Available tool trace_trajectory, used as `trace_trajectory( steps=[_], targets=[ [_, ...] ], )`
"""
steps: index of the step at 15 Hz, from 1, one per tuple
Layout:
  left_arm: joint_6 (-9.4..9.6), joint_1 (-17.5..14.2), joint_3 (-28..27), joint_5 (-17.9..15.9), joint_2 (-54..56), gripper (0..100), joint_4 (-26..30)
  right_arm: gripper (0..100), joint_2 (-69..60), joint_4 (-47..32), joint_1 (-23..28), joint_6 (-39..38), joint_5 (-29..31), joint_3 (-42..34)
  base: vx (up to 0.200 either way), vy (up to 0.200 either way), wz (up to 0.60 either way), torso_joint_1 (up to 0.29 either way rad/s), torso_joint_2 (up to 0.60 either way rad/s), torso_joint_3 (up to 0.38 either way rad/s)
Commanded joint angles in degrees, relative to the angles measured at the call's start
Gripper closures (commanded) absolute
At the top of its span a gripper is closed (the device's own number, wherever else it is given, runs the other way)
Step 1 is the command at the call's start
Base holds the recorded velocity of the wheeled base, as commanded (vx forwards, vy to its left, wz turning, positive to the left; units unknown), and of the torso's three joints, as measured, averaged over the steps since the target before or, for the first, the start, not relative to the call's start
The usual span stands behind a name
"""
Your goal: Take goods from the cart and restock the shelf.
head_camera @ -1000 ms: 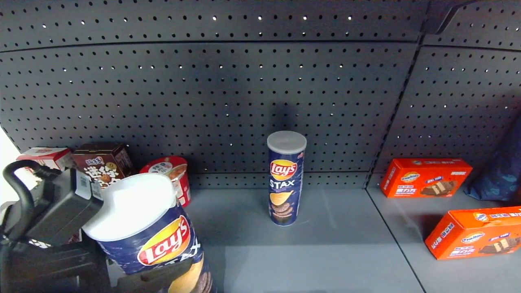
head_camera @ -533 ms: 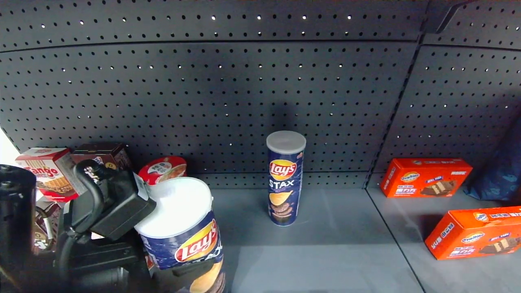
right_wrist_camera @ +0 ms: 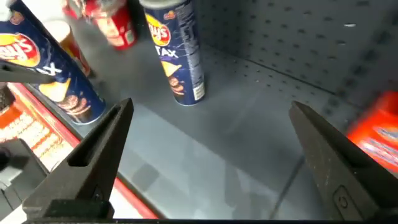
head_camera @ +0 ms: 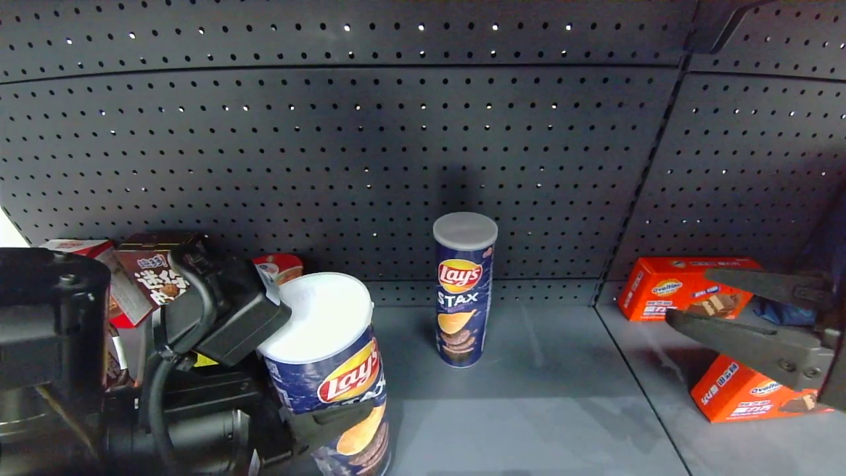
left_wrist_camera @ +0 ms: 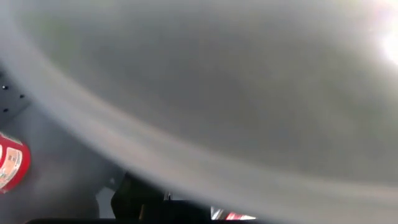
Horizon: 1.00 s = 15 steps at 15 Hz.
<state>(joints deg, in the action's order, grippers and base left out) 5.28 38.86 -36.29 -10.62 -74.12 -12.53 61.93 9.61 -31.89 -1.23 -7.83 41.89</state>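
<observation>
The left arm has carried the held chip can rightward along the shelf, closer to the standing chip can, and the right gripper has come in from the right edge.

At the far left, against the pegboard back, stand a brown box and a red cup, partly hidden behind the left arm. The left gripper is clamped on the held chip can, one dark finger crossing its label. This can has a white lid and leans slightly, at the shelf's front edge. Whether its base touches the shelf cannot be told.

The standing chip can is upright near the back, well apart from the held one, with bare shelf between them.

The right gripper hovers above the right section, its jaws wide apart and holding nothing. It is in front of two orange boxes, one by the pegboard and one nearer the front.
</observation>
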Motion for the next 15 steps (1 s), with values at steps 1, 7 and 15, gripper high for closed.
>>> trace_trajectory(
  steps=[1,7,15],
  targets=[
    [-0.01,-0.1,0.3,0.0,-0.1,100,0.0,0,7.8,1.0,-0.2,1.9,-1.4,2.0,0.0,0.0,0.0,0.0,0.0,0.0],
    [-0.01,-0.5,1.7,-0.3,1.5,100,0.1,0,22.4,11.0,2.2,6.7,-13.7,7.7,0.0,0.0,0.0,0.0,0.0,0.0],
    [-0.18,-0.8,2.3,-0.3,1.5,100,0.1,0,32.8,22.6,5.8,7.6,-35.0,9.8,0.0,0.0,0.0,0.0,0.0,0.0]
  ],
)
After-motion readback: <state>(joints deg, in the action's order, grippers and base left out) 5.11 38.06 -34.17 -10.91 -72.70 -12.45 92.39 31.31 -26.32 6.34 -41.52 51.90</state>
